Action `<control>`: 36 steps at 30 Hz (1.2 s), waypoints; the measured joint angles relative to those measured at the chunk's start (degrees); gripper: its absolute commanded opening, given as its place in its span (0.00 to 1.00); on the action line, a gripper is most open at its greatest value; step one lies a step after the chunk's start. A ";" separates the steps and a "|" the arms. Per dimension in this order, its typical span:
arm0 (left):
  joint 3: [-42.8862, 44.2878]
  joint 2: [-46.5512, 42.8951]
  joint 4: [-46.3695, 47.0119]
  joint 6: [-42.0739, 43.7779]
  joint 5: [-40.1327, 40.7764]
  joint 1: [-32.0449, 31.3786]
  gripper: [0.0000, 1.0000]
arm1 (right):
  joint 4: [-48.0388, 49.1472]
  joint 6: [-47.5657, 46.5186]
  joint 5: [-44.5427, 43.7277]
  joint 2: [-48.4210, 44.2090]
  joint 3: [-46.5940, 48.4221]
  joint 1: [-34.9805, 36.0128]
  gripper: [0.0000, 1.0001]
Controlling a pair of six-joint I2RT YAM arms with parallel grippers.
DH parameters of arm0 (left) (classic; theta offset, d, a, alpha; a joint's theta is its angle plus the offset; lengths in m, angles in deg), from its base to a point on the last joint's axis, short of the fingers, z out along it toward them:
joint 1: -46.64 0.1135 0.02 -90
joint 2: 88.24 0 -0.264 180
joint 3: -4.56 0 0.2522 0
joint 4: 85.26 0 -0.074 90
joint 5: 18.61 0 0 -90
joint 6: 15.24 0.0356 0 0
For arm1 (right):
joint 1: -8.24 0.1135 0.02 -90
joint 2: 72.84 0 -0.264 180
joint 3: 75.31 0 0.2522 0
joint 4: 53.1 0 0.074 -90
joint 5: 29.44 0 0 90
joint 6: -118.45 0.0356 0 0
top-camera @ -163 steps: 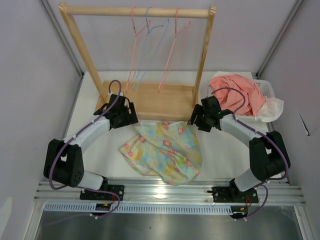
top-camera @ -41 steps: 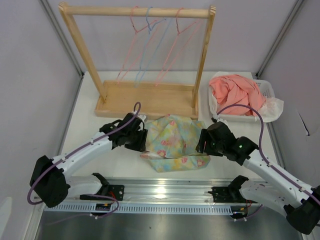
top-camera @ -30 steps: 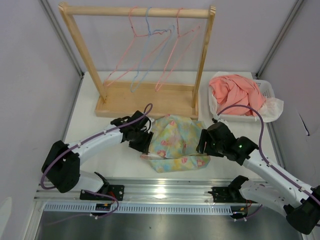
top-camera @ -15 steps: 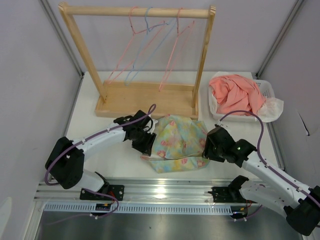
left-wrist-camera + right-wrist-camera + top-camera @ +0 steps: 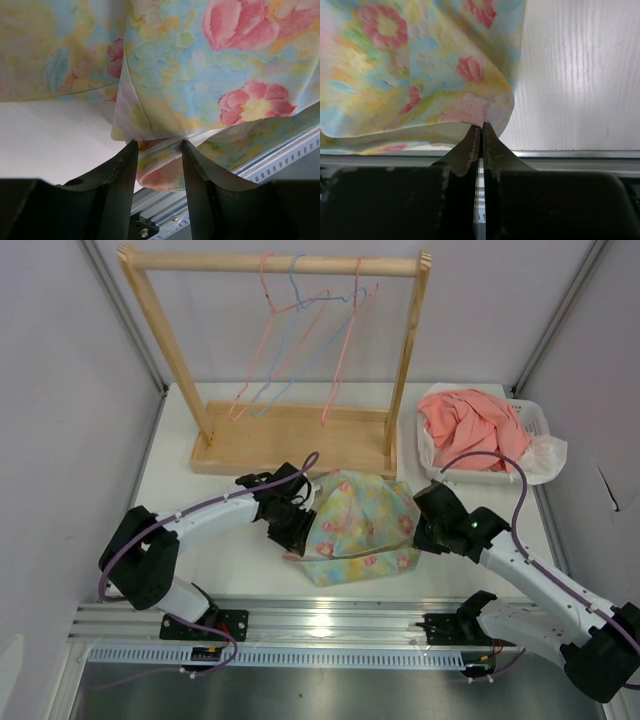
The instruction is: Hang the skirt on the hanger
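Aluminium rail (image 5: 340, 625) runs along the near edge of the white table (image 5: 175, 490), with both arm bases on it.

Just beyond it, the skirt (image 5: 360, 525) lies bunched on the table between the two arms, its far edge reaching the rack's base.

- Left gripper (image 5: 296, 532) sits at the skirt's left edge. In the wrist view its fingers (image 5: 122, 172) stand apart; a folded hem of the skirt (image 5: 210, 75) hangs into the gap, and no pinch on it is evident.
- Right gripper (image 5: 424, 532) is at the skirt's right edge. In its wrist view the fingertips (image 5: 481, 131) are pressed together on a corner of the skirt (image 5: 420, 65), which is lifted off the table there.

Behind the skirt stands a wooden rack (image 5: 290, 435), its base on the table. Three wire hangers hang from its top rail — left pink hanger (image 5: 266, 285), blue hanger (image 5: 297, 288) and right pink hanger (image 5: 354, 285) — all empty.

At far right, a white basket (image 5: 535, 422) holds a coral garment (image 5: 470, 425).
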 measured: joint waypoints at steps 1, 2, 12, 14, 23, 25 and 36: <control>0.02 0.24 0.00 0.00 -0.02 -0.07 0.46 | -0.66 -0.68 -0.37 0.63 1.84 -0.79 0.00; 0.04 0.48 0.02 0.00 0.00 -0.11 0.46 | -0.81 -1.36 -0.83 1.14 4.07 -1.62 0.00; 3.61 4.39 1.03 -0.57 2.73 -1.57 0.56 | 0.02 -6.71 -2.38 4.00 20.41 -3.72 0.00; 3.85 4.85 1.75 -0.76 2.25 -1.60 0.57 | -0.42 -7.13 -2.38 4.00 20.41 -3.78 0.00; 0.17 5.42 6.16 -3.50 -5.68 -2.32 0.72 | -2.60 -7.52 -2.34 2.75 20.50 -3.80 0.00; -0.37 5.64 6.40 -3.61 -6.60 -2.80 0.73 | -2.56 -7.52 -2.16 1.92 20.41 -3.80 0.00; -0.07 6.29 10.01 -4.46 -8.61 -6.99 0.54 | -2.01 -7.74 -0.48 1.49 20.26 -3.58 0.00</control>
